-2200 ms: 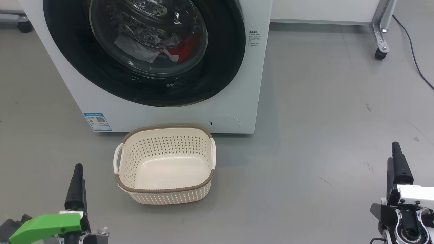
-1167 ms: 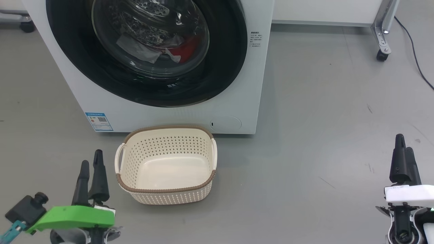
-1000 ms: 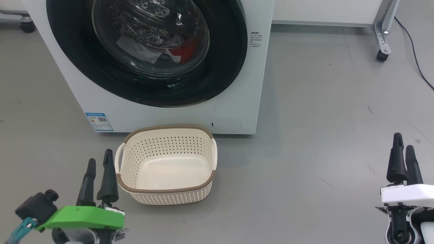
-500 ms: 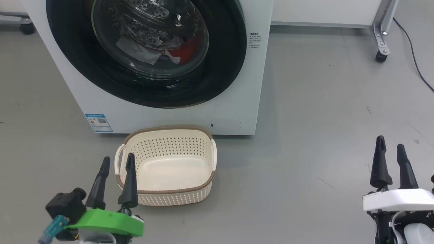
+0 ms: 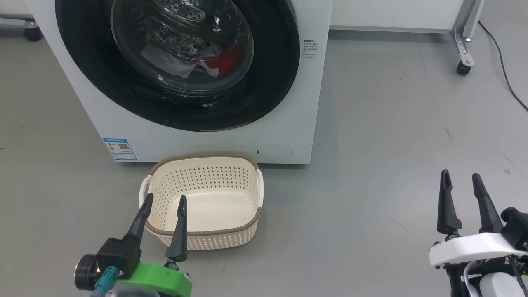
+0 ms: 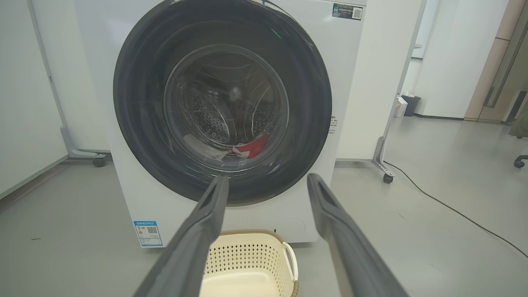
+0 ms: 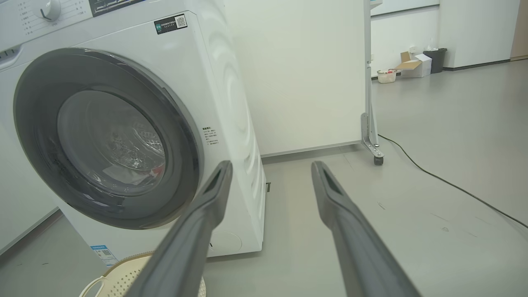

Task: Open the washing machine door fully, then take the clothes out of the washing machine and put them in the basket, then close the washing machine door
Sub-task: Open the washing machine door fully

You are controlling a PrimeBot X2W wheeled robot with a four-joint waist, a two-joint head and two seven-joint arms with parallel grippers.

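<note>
Fingers of the left gripper are standing spread and empty. The basket is sitting just ahead of and beneath their tips, close in front of the foot of the washing machine, likely so that garments can drop almost straight down into it. Above and beyond this gripper the washing machine door is lying shut. The clothes, red and pale grey, are resting behind its glass at the bottom of the drum. Well off to the right, the right gripper is hovering over the floor, parted and holding nothing. It is pointing past the machine's right side, probably being readied for the door's edge, since the opening is not yet begun.
</note>
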